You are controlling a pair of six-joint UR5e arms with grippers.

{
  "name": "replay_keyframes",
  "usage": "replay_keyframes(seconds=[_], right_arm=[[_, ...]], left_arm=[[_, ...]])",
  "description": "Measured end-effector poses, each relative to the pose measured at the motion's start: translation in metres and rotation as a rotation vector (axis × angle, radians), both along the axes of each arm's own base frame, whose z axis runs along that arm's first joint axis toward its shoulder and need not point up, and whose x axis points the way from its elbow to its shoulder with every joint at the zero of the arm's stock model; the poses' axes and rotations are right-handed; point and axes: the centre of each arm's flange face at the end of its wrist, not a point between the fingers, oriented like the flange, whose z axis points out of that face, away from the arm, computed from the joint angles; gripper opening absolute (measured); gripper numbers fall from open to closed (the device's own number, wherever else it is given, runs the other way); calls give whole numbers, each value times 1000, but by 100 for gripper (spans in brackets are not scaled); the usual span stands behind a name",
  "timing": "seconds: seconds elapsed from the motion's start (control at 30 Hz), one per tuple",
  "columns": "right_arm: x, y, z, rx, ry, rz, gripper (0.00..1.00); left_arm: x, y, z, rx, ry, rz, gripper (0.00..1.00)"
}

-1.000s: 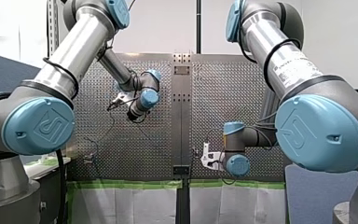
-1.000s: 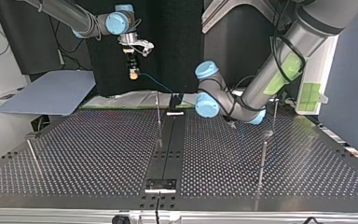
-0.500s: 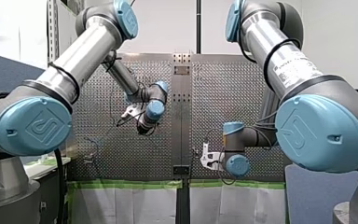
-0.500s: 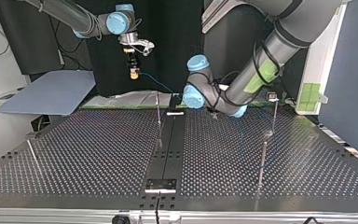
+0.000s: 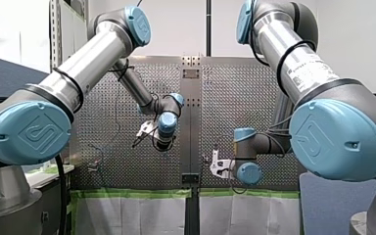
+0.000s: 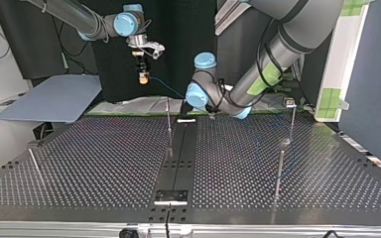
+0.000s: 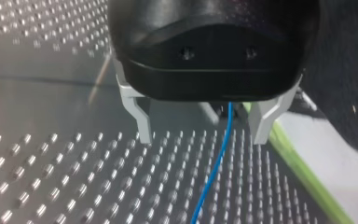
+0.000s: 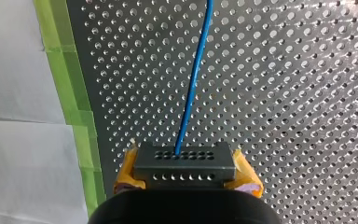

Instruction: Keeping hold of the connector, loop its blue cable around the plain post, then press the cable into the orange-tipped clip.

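My right gripper [image 8: 184, 184] has its yellow pads shut on a dark connector [image 8: 184, 161], held up beyond the table's far edge in the top view [image 6: 142, 78]. From the connector the blue cable [image 8: 193, 79] runs out over the perforated plate and slopes down toward the table's middle [image 6: 166, 89]. My left gripper [image 7: 203, 133] hovers low over the plate with its metal fingers [image 7: 141, 119] wide apart. The blue cable [image 7: 216, 163] passes between them, touching neither. A thin plain post [image 6: 169, 119] stands near the centre strip.
More thin posts stand at the top view's right, one [image 6: 291, 119] with a small dark fitting on top and one [image 6: 279, 171] nearer. A slanted rod [image 6: 34, 166] sits at the left. Green tape [image 8: 70, 93] marks the plate's edge. A grey board [image 6: 54, 104] lies beyond the far left corner.
My left arm has swung toward the table's centre, leftward in the top view, bringing its gripper to the cable. My right arm and the connector have stayed still.
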Motion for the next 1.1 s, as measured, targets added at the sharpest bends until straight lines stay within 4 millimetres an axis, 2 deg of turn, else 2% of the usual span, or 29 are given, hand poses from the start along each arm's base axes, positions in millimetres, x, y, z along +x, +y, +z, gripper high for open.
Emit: replay_keyframes(seconds=[0.33,0.7,0.97,1.1], right_arm=[[0,0,0,2,2,0,0],[0,1,0,3,3,1,0],[1,1,0,0,2,4,0],[2,1,0,-2,-1,4,0]], left_arm=[[-17,-23,-44,-21,105,-100,100],[-21,-28,-50,-14,108,-106,100],[-15,-26,-49,2,54,-72,100],[-12,-31,-56,4,40,-65,100]])
